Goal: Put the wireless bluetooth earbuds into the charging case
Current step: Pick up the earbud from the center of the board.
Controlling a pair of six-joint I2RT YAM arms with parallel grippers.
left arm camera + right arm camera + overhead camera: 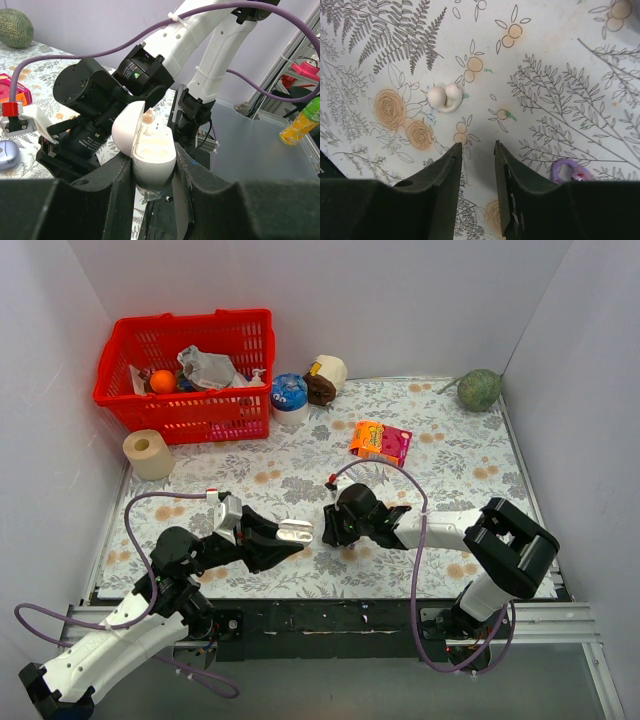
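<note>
My left gripper (288, 536) is shut on a white charging case (150, 155) with its lid (127, 127) open; the case also shows in the top view (296, 532). A small white piece, seemingly an earbud (153, 129), sits at the case's far side; the near sockets look empty. My right gripper (478, 145) is open and empty, pointing down just above the cloth, right beside the case in the top view (335, 525). A white earbud (446, 97) lies on the cloth ahead of its fingertips. A purple earbud (565, 171) lies by its right finger. A bluish-purple case (9, 154) lies beyond my right gripper.
A red basket (190, 370) of items stands at the back left, a paper roll (148, 453) beside it. A blue tub (289, 395), a brown-and-white roll (325, 380), an orange packet (381, 441) and a green melon (479, 390) lie farther back.
</note>
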